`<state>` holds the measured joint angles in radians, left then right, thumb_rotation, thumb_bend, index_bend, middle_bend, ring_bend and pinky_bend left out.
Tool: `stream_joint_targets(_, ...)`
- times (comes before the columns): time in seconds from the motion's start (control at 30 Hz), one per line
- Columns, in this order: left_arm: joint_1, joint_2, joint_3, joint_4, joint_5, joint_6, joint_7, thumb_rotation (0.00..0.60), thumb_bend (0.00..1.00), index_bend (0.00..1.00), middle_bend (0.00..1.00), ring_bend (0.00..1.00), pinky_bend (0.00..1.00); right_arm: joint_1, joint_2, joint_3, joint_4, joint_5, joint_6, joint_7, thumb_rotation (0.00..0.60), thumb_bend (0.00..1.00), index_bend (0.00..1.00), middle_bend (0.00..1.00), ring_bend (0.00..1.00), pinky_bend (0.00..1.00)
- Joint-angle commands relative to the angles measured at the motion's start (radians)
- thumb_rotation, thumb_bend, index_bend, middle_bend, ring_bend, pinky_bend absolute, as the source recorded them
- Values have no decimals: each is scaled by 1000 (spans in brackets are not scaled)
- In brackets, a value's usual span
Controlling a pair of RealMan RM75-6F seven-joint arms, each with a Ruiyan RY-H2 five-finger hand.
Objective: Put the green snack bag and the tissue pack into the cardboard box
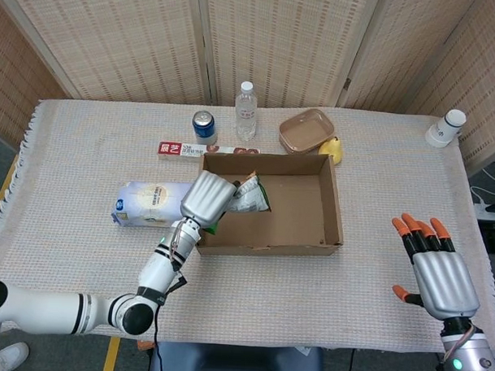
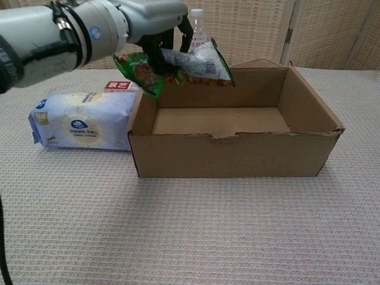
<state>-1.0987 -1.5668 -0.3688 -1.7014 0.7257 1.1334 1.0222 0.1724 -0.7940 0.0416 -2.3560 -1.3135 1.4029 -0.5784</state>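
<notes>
My left hand [image 1: 206, 199] [image 2: 155, 13] grips the green snack bag [image 1: 249, 195] [image 2: 178, 66] and holds it in the air above the left part of the open cardboard box [image 1: 331, 206] [image 2: 237, 155]. The box is empty inside. A pale blue tissue pack [image 1: 149, 203] [image 2: 82, 120] lies flat on the cloth just left of the box. My right hand [image 1: 436, 272] hovers at the table's near right, fingers spread, holding nothing; only the head view shows it.
Behind the box stand a blue can [image 1: 203, 125], a water bottle [image 1: 246, 110], a red-and-white flat pack [image 1: 177, 149], a brown dish [image 1: 305, 130] and a yellow item [image 1: 333, 148]. A white bottle [image 1: 446, 127] sits at the far right.
</notes>
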Motion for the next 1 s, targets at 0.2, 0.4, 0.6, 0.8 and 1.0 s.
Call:
stream_joint_targets(0.2,-52,-115,21,167,-3,-73,-136,600,276,353,445,364,442,3,10,4,0,20,-2,10,600,16,77,42,0,0)
stream_joint_targets(0.4,-54,-105,35,178,19,-97,-186,600,195,17,168,116,211,6,13,5,0,28,-4,10,600,16,77,42,0,0)
stream_joint_targets(0.6,-41,-37,29,134,27,-68,-195,600,180,0,108,55,174,9,8,1,0,30,-7,1,600,16,77,42,0,0)
stream_joint_targets(0.8,10,138,52,4,-16,-31,-146,600,181,0,137,83,205,8,0,-3,0,27,-5,-11,600,15,77,42,0,0)
stream_joint_targets(1.0,105,327,133,-132,-41,-17,-151,600,184,0,158,119,250,10,-16,-13,0,14,-10,-31,600,16,77,42,0,0)
